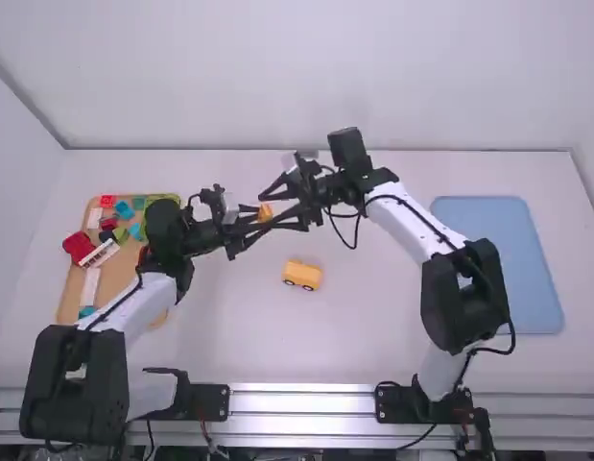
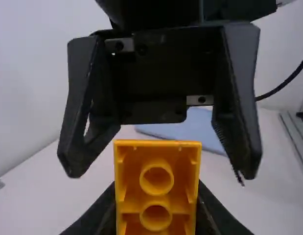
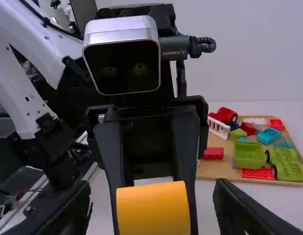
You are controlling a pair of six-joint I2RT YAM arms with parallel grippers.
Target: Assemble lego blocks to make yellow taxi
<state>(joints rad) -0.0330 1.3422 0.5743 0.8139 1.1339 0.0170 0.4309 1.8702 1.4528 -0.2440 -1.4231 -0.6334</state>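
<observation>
White table [image 1: 249, 336], tan tray [image 1: 114, 277] holding red, green, blue blocks [image 3: 249, 154]

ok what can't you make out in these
- lower end of the block: cut off by the left wrist view's bottom edge
- part of the tray: high view, hidden behind the left arm
- far wheels of the car, if any: high view, hidden by its own body

Tabletop [image 1: 220, 336]: tray [image 1: 112, 279], left, with loose pieces [image 1: 80, 247] in it; toy car [image 1: 302, 276], middle; mat [image 1: 498, 259], right. Above tabletop: block [image 1: 265, 212].
</observation>
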